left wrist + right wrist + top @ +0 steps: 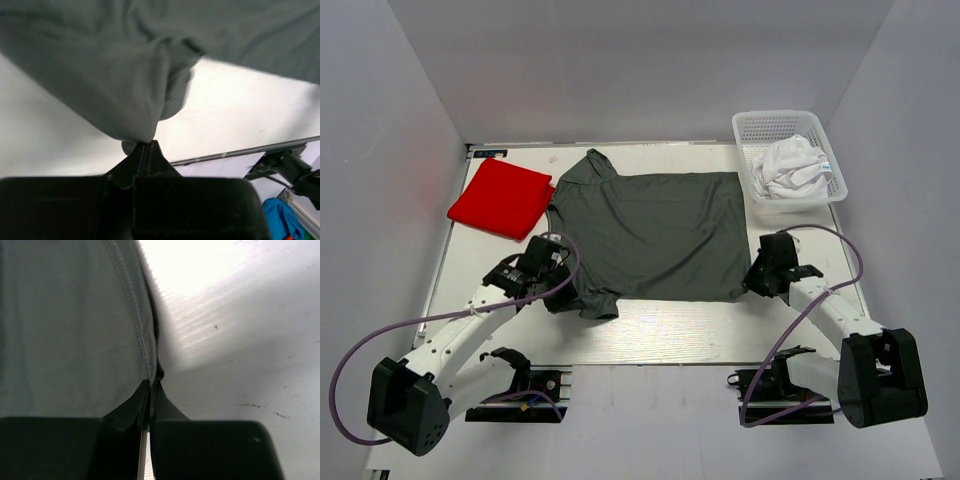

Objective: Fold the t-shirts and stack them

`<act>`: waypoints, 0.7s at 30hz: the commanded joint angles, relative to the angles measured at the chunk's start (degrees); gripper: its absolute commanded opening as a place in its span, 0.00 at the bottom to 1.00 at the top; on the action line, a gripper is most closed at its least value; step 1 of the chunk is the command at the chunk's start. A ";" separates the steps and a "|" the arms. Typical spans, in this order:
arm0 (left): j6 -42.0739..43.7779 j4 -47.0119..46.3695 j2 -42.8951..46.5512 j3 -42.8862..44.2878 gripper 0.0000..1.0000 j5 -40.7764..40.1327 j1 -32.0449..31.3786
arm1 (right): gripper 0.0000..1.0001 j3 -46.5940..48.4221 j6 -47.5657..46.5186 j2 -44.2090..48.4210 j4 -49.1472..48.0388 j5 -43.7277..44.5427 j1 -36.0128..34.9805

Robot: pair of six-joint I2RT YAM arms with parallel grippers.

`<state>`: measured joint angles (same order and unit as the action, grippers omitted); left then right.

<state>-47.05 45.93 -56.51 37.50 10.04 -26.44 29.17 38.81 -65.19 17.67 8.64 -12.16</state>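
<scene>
A dark grey t-shirt lies spread flat in the middle of the table. My left gripper is shut on its near left part by the sleeve, and the cloth rises from the closed fingertips. My right gripper is shut on the shirt's near right corner, its stitched hem pinched between the tips. A folded red t-shirt rests at the back left. A crumpled white t-shirt sits in the basket.
A white mesh basket stands at the back right corner of the table. Grey walls close in the left, back and right sides. The table's front edge runs just beyond the left gripper, with cables and arm bases below it.
</scene>
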 commanded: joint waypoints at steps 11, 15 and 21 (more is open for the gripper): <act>4.95 -10.16 -11.50 16.63 0.00 -10.38 0.95 | 0.02 16.44 -7.96 -8.20 1.49 -3.03 0.04; 4.95 -7.27 -18.89 24.62 0.00 -19.15 1.48 | 0.02 20.75 -7.87 -11.44 1.58 -2.75 0.30; 6.00 -7.78 -27.67 31.93 0.00 -22.18 4.37 | 0.02 26.99 -7.17 -16.19 1.75 0.05 0.74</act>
<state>-42.39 38.57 -82.37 65.58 -8.32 -23.53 52.58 32.12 -80.51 19.59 6.46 -11.90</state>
